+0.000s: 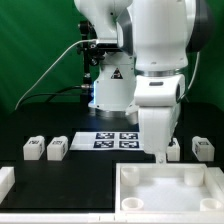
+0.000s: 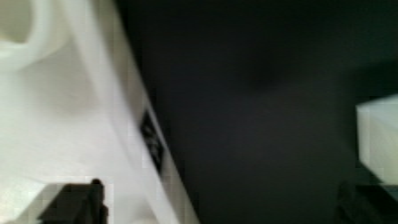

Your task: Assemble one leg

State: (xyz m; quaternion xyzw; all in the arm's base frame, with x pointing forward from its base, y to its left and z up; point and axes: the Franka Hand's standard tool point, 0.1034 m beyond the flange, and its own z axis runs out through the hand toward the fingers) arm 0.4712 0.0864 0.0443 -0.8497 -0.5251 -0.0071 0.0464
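In the exterior view my gripper [image 1: 160,152] hangs low over the black table, at the far edge of the large white tray-shaped part [image 1: 170,192]. One leg [image 1: 174,150], a small white tagged block, stands right beside it. Another leg [image 1: 203,148] stands further to that view's right, and two more legs [image 1: 33,148] [image 1: 57,148] stand at the left. In the wrist view my gripper [image 2: 221,205] is open and empty, its dark fingertips [image 2: 71,203] wide apart. The tray part's wall [image 2: 107,120] lies under one fingertip. A white block [image 2: 377,140], probably a leg, shows at the edge.
The marker board [image 1: 117,138] lies on the table behind the gripper, in front of the robot's base. Another white part [image 1: 5,181] shows at the exterior view's lower left edge. A green curtain forms the backdrop.
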